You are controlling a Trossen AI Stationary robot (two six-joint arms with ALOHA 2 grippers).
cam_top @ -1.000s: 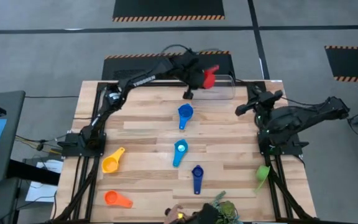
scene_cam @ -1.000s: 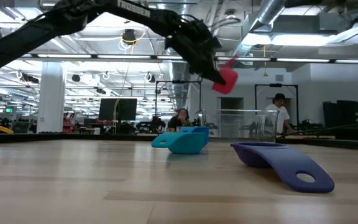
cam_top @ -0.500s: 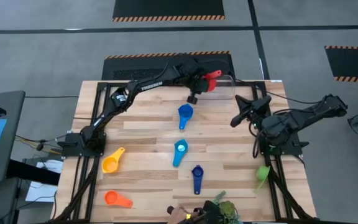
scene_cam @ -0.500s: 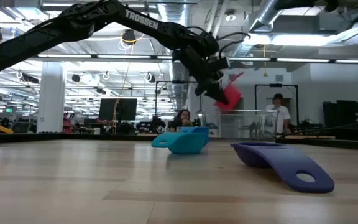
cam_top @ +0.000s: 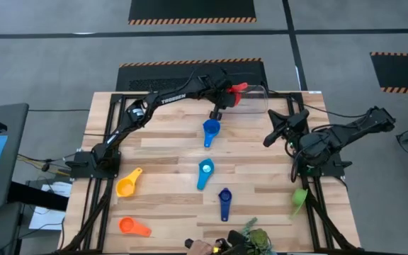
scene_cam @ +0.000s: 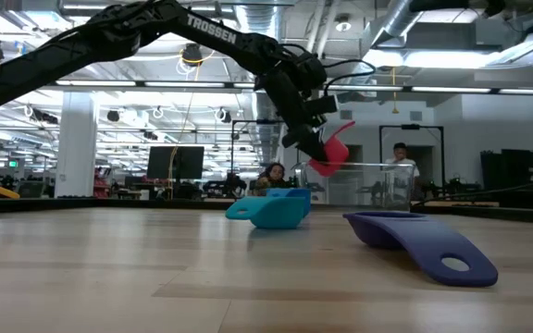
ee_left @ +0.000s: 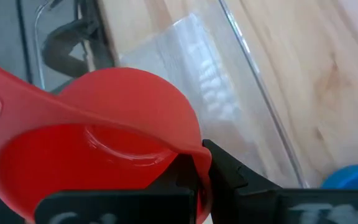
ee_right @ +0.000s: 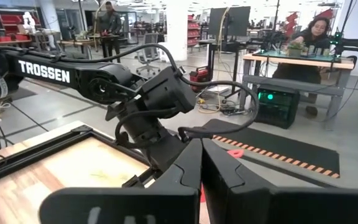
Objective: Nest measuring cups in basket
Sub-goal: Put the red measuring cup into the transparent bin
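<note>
My left gripper [cam_top: 222, 97] reaches to the table's far edge and is shut on the red measuring cup [cam_top: 238, 89], which hangs over the left end of the clear basket [cam_top: 253, 100]. In the low view the red cup [scene_cam: 329, 151] sits just above the basket's rim [scene_cam: 368, 166]. My right gripper [cam_top: 269, 129] hovers shut, just right of the table's middle, touching nothing. On the table lie a blue cup [cam_top: 210, 131], a light blue cup [cam_top: 204, 172], a dark blue cup [cam_top: 224, 203], a yellow cup [cam_top: 128, 183], an orange cup [cam_top: 133, 227] and a green cup [cam_top: 299, 198]. My left gripper pinches the red cup by the edge of its bowl [ee_left: 188, 158]; both dark fingers show, one on each side of the edge. The cup is lifted clear and tilted, its handle [scene_cam: 345, 127] pointing up and away from the fingers.
A green leafy object [cam_top: 250, 235] sits at the table's near edge, with something pale beside it. In the low view the light blue cup [scene_cam: 271, 208] and dark blue cup [scene_cam: 424, 242] lie close to the camera. People sit and stand at benches in the room behind.
My left gripper has gone down toward the basket, carrying the red cup from well above the rim to just over it, and has tipped the cup. My right gripper has shifted a little toward the table's middle.
</note>
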